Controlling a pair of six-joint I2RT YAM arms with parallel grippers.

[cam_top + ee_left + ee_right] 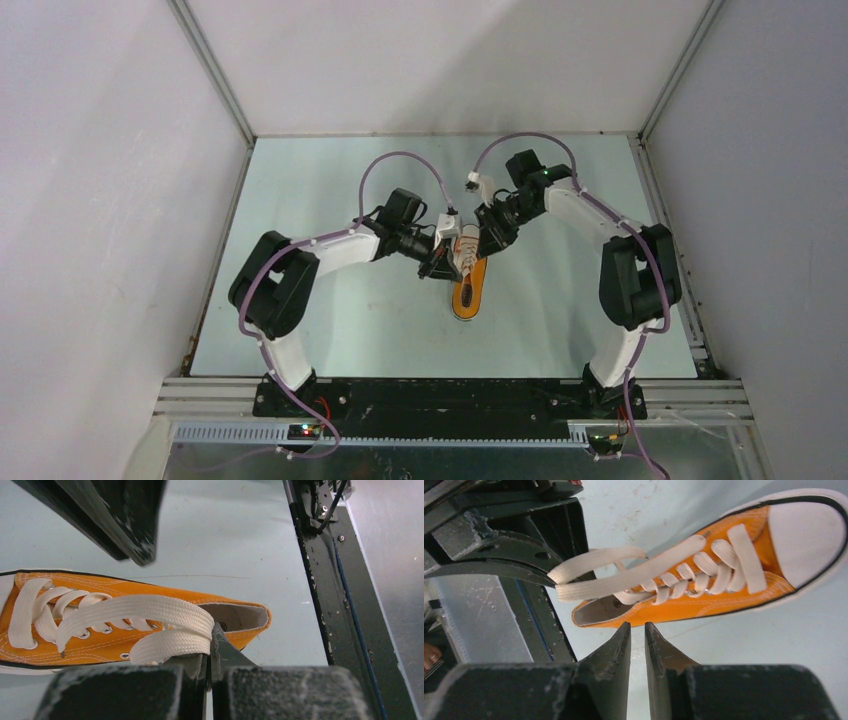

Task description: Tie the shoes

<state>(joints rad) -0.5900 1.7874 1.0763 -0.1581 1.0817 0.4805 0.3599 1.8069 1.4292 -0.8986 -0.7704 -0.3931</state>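
The orange sneaker (467,290) lies on the table's middle, toe pointing away from the arm bases. In the left wrist view it (165,594) lies on its sole, with its white lace (150,611) folded into a loop. My left gripper (210,647) is shut on the fold of that loop, over the heel opening. It also shows in the top view (443,265). My right gripper (637,626) has its jaws a narrow gap apart and empty, just beside the shoe's (704,605) heel collar. It also shows in the top view (488,243). The white toe cap (806,530) is in plain view.
The pale green table (330,300) sits inside white enclosure walls. A black rail (325,580) and a metal frame run along the table's near edge. The two arms meet over the shoe, their wrists close together.
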